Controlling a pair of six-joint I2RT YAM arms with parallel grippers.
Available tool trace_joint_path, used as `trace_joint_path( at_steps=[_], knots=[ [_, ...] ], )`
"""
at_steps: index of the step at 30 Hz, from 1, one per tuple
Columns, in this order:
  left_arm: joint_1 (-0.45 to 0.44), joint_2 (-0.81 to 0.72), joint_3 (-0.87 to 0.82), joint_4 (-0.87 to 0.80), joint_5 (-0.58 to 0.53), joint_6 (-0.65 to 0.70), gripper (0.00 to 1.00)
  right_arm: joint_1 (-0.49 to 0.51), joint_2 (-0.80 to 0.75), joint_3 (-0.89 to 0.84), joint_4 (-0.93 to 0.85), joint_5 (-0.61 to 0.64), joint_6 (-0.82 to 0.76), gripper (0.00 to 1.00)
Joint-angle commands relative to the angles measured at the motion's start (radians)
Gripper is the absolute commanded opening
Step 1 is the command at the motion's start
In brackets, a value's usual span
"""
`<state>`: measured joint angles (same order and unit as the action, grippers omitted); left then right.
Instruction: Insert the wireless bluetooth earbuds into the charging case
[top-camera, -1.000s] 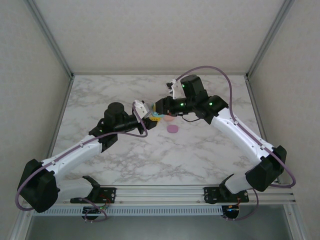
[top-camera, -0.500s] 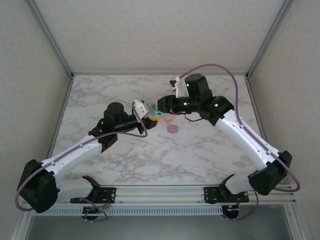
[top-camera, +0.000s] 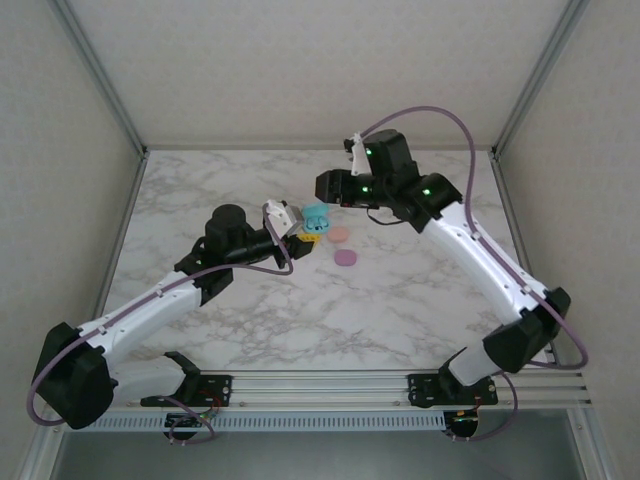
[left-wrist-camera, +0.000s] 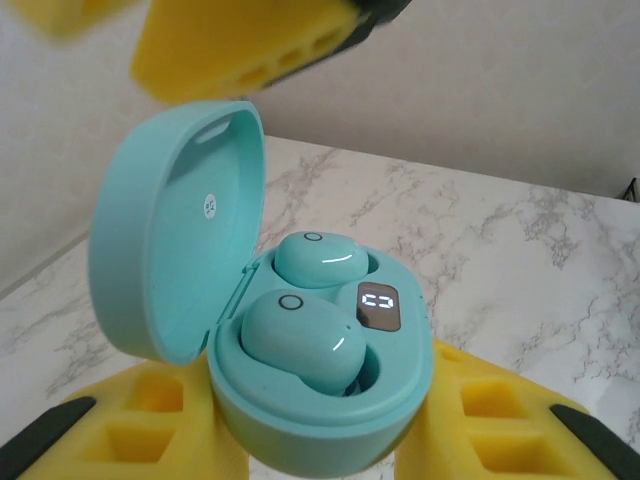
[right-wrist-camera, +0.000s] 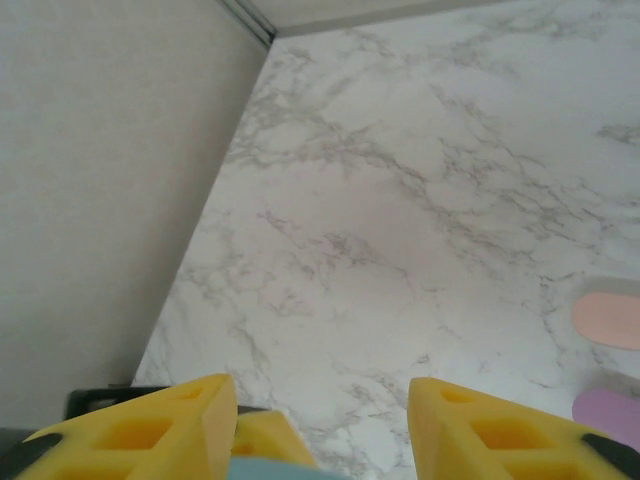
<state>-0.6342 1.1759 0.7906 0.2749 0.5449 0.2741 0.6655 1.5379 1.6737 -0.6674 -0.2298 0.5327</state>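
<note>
Earbuds, two teal ones, sat in the wells of the open teal charging case. Its lid stood up at twelve o'clock of them, and a small display glowed at six o'clock. They looked light, hard and glossy, so likely to slip. A pinch across the rounded flanks seemed safer than one on the slick crown.

The left arm reached toward two o'clock, and the left jaws were clamped on the case's base, lid upward. A pink oval and a purple oval lay on the table at four and five o'clock of the case. The right arm folded in toward ten o'clock. The right jaws stood apart, gripping nothing, just at twelve o'clock of the case.
</note>
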Motion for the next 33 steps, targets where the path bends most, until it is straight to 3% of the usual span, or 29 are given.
trace_joint_path(
  at_steps=[1, 10, 25, 28, 33],
  knots=[
    [-0.011, -0.033, 0.037, -0.014, 0.026, 0.016, 0.28, -0.003, 0.071, 0.077, -0.099, -0.025, -0.037, 0.52],
    [-0.01, -0.037, 0.035, -0.019, 0.017, 0.016, 0.28, -0.002, 0.125, 0.102, -0.176, -0.09, -0.077, 0.55],
    [-0.011, -0.033, 0.038, -0.008, 0.003, 0.016, 0.28, -0.017, -0.01, -0.05, -0.098, -0.179, -0.062, 0.57],
    [-0.011, -0.033, 0.041, -0.003, 0.009, 0.01, 0.28, -0.067, -0.088, -0.151, 0.018, -0.269, 0.005, 0.61],
    [-0.01, -0.033, 0.043, 0.025, 0.016, -0.009, 0.28, -0.136, -0.19, -0.341, 0.268, -0.52, 0.155, 0.7]
  ],
)
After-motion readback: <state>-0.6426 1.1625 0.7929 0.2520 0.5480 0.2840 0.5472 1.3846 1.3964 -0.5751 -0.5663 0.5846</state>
